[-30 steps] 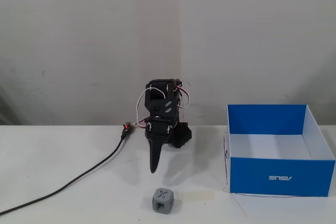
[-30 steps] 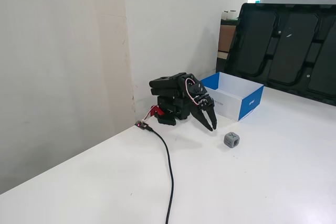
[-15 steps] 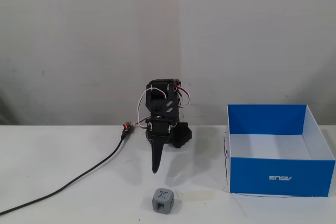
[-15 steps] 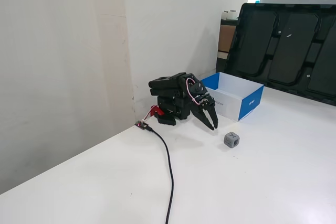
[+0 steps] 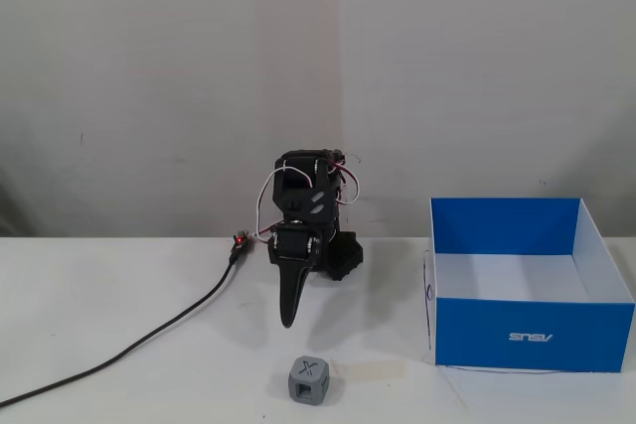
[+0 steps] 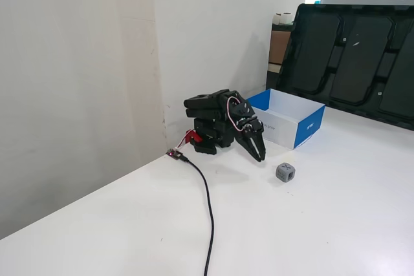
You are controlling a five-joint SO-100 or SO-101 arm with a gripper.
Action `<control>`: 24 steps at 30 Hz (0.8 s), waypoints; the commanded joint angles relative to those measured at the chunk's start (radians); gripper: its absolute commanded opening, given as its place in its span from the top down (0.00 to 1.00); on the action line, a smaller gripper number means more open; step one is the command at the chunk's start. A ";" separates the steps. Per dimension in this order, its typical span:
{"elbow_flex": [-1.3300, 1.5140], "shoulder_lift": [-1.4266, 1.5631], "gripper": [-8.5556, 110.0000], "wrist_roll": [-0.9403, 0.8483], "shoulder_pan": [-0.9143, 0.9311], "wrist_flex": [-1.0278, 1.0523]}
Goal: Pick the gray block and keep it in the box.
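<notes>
Compared with half a second before, the gripper (image 5: 289, 322) had swung slightly left in a fixed view, and its fingers, parted earlier, had come together with nothing between them. The gray block (image 5: 308, 380) stayed on the table (image 5: 119, 384), near-right of the fingertips, left of the box (image 5: 532, 335).

One gray block (image 5: 309, 381), one box (image 5: 532, 335), one black cable (image 5: 149, 340) on the counter (image 5: 119, 295). One arm with one gripper (image 5: 288, 320). One strip of tape (image 5: 368, 370) beside the block.
</notes>
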 commanded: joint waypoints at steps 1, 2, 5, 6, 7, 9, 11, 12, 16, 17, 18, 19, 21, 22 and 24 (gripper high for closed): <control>-0.066 0.083 0.93 0.029 0.029 -0.031; -0.067 0.067 0.93 0.032 0.037 -0.040; -0.083 0.009 0.93 0.044 0.051 -0.061; -0.092 -0.014 0.93 0.046 0.057 -0.072; -0.104 -0.046 0.93 0.048 0.057 -0.087; -0.150 -0.143 0.93 0.051 0.055 -0.115; -0.215 -0.273 0.93 0.061 0.054 -0.135; -0.244 -0.337 0.93 0.069 0.054 -0.146; -0.354 -0.518 0.93 0.110 0.055 -0.167; -0.376 -0.551 0.93 0.124 0.049 -0.169; -0.393 -0.581 0.93 0.140 0.043 -0.172; -0.408 -0.612 0.93 0.156 0.035 -0.176; -0.437 -0.676 0.93 0.190 0.020 -0.186; -0.448 -0.707 0.93 0.204 0.012 -0.192; -0.472 -0.767 0.93 0.222 -0.002 -0.198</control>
